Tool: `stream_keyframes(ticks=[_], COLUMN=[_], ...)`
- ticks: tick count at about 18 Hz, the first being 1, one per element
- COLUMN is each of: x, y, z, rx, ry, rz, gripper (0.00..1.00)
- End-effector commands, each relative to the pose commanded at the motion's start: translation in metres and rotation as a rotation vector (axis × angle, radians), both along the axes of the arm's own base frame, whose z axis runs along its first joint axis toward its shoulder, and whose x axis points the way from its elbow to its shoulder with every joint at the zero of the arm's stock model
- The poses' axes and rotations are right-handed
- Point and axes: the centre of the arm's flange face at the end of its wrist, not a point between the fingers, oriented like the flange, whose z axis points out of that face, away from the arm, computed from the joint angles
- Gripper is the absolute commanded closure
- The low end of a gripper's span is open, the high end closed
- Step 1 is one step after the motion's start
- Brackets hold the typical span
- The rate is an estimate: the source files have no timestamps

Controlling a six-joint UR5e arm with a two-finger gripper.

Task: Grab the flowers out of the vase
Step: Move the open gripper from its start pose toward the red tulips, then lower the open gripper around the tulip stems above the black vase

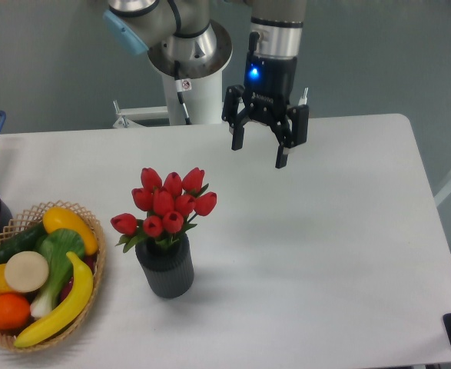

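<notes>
The gripper hangs above the far part of the table, fingers spread wide and holding nothing, a blue light lit on its body. The flowers stand in the vase towards the table's near left, well apart from the gripper. A basket of fruit and vegetables sits at the left edge beside the vase.
</notes>
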Motion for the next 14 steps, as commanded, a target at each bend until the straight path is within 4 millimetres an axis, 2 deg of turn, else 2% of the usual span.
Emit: stream_keyframes(ticks=[4, 8, 14], x=[-0.015, -0.010, -0.005], y=[0.011, 0.026, 0.021], z=[-0.033, -0.077, -0.102], rx=[0.038, 0.228, 0.286], ry=[-0.099, -0.336, -0.438], rz=[-0.022, -0.072, -0.062], gripper=[0.00, 0.00, 0.00])
